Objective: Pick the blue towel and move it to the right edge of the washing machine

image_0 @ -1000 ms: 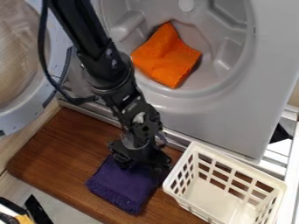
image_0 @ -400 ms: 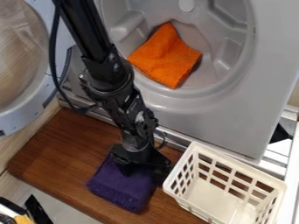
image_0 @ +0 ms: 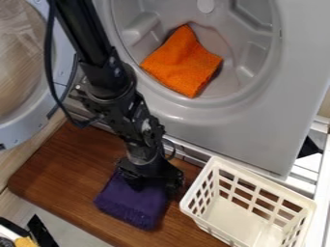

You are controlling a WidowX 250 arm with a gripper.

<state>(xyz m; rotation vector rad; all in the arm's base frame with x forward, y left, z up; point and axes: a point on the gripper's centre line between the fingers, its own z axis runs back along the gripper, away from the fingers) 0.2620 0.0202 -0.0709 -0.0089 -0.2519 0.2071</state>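
Covering woven purple cloth (image_0: 132, 203), black gripper (image_0: 151, 182) hangs.

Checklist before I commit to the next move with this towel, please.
1. Claw over the dark blue-purple towel: ok.
2. Towel firmly gripped: cannot tell.
3. Towel apart from the white basket: ok, brown board shows between them.
4. Orange cloth away from the claw: ok, it lies inside the drum.
5. Machine door open: ok.
6. Towel at the machine's right edge: not ok, it is on the board.
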